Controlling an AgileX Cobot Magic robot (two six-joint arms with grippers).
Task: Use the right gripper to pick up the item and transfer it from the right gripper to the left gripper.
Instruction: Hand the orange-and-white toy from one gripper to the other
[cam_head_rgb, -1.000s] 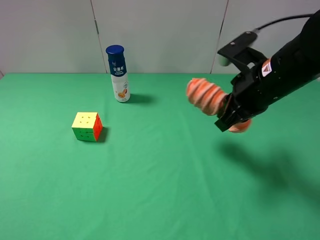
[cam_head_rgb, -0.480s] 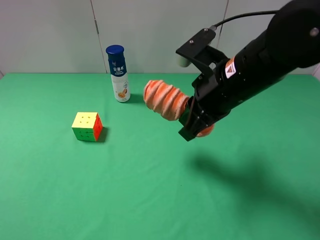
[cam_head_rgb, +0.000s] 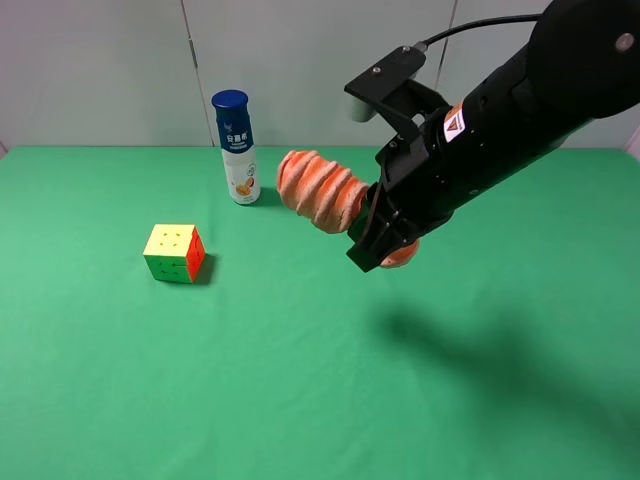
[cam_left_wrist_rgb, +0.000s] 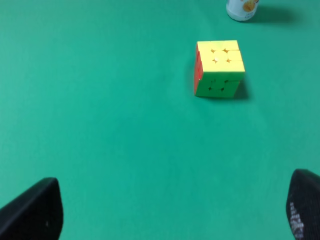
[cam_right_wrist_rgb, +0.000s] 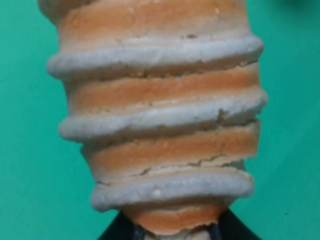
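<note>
Item (cam_head_rgb: 322, 190) is clamped by right gripper (cam_head_rgb: 385, 238) and held above table (cam_head_rgb: 300, 380). Bottle (cam_head_rgb: 237, 148) is seen near its free end, cube (cam_head_rgb: 175, 253) well apart. Left gripper (cam_left_wrist_rgb: 170, 210) is spread wide.

Bulky black arm (cam_head_rgb: 530, 90); red-white sticker (cam_head_rgb: 453, 124); thin black cable (cam_head_rgb: 480, 25); left claw (cam_left_wrist_rgb: 167, 210) black.

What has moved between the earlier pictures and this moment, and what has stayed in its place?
The right gripper, jaws shut on the striped roll, carried it through the air leftward in the exterior view, from the right side to near the middle, closer to the bottle. Nothing was picked up or released. The puzzle cube and the bottle stayed in place.
</note>
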